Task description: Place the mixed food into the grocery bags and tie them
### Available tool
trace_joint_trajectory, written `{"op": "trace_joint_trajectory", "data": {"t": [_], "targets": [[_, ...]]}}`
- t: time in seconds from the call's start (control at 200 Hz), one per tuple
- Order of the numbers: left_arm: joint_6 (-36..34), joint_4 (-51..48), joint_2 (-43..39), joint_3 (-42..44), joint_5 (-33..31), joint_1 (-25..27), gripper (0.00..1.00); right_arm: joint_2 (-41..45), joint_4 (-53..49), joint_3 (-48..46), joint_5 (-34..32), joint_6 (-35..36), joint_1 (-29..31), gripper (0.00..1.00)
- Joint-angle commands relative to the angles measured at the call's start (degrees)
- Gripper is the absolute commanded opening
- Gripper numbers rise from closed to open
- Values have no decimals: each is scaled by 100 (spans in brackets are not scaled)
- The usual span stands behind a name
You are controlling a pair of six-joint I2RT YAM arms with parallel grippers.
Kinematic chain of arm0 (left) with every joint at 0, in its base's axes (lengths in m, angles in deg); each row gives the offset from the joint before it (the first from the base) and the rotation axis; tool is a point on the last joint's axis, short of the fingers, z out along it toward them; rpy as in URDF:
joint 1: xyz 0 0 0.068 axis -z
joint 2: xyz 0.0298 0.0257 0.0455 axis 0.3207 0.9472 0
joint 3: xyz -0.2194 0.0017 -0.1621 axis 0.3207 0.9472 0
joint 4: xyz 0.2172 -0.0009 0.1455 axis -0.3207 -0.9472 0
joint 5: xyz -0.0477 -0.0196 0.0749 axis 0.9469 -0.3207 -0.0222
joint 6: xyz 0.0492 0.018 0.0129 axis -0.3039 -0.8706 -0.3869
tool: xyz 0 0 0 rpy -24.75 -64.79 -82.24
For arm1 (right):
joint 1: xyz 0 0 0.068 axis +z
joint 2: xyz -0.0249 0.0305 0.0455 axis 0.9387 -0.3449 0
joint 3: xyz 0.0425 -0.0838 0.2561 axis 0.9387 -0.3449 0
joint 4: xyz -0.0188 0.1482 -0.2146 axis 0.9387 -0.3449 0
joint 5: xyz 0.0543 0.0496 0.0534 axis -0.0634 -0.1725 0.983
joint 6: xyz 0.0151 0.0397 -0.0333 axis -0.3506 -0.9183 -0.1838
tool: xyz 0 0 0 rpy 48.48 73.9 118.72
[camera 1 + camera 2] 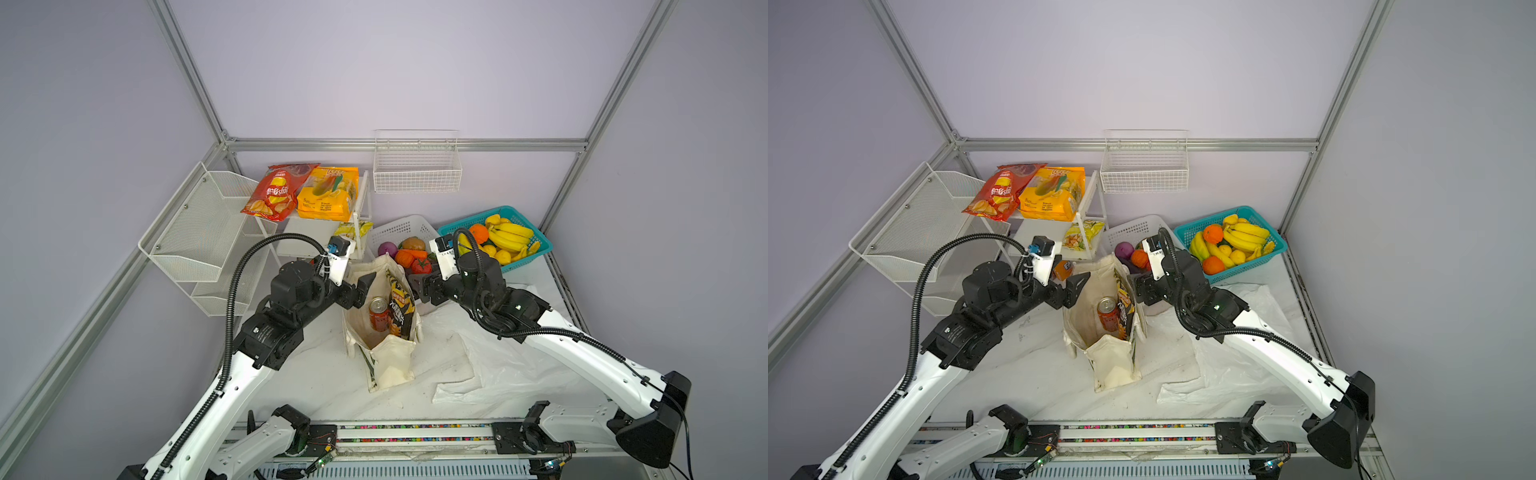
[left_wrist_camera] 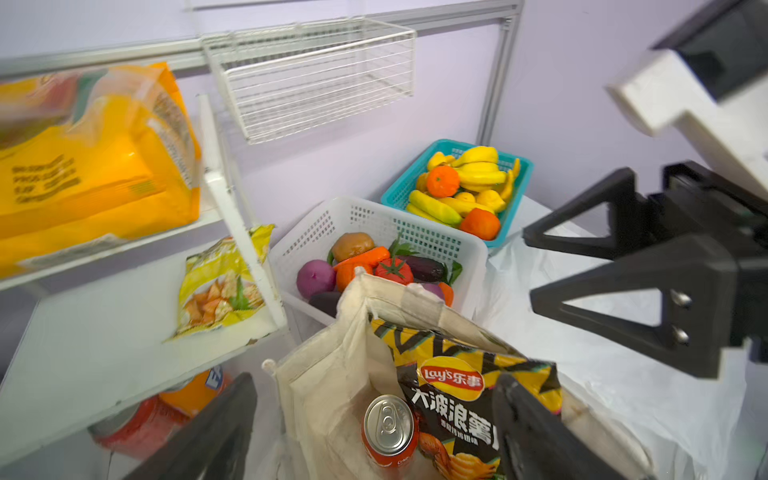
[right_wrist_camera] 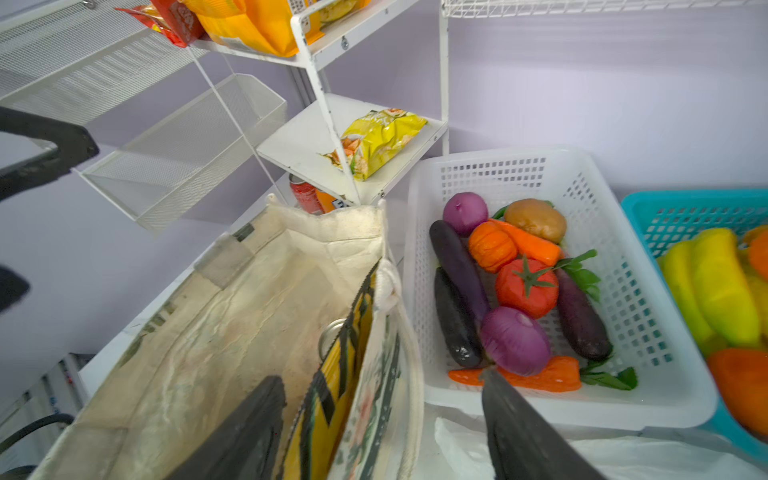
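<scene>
Canvas tote [image 1: 386,357] unheld mid-worktop, drink can [image 1: 378,309] and black snack packet [image 1: 401,307] inside. Left gripper [image 1: 360,289], right gripper [image 1: 417,289] spread at rim. Risk: jaw snags wall, tote topples.

Canvas tote [image 1: 390,365] — matt, creased cream cloth; snack packet [image 2: 453,399] — glossy printed film; drink can [image 2: 388,419], smooth metal with bright lid; carrier bag [image 1: 498,361], thin crinkled translucent plastic.

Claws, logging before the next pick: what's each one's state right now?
Left black claw: open, holding nothing.
Right black claw: open, holding nothing.
</scene>
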State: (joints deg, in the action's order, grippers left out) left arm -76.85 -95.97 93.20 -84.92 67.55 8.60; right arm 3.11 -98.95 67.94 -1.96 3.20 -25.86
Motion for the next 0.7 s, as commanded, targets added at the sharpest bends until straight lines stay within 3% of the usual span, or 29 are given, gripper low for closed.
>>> {"op": "trace_joint_trajectory", "data": {"t": [0.0, 0.115, 0.215, 0.425, 0.57, 0.69], "targets": [[857, -595, -73, -545, -588, -143, 90, -43, -67, 229, -152, 1, -708, 83], [937, -574, -50, -515, 210, -566, 93, -156, 89, 154, -99, 77, -1446, 91], [1187, -746, 261, -672, 971, -979, 96, -435, 145, 146, -96, 39, -1995, 94], [1240, -1038, 334, -406, 406, -1246, 95, -824, 436, -84, -75, -26, -2086, 92], [1473, -1352, 408, -229, 636, -1206, 87, -944, 741, -444, 422, -142, -2085, 90], [1519, -1563, 444, -13, 391, -1082, 80, -1015, 870, -612, 543, -199, -2086, 89]]}}
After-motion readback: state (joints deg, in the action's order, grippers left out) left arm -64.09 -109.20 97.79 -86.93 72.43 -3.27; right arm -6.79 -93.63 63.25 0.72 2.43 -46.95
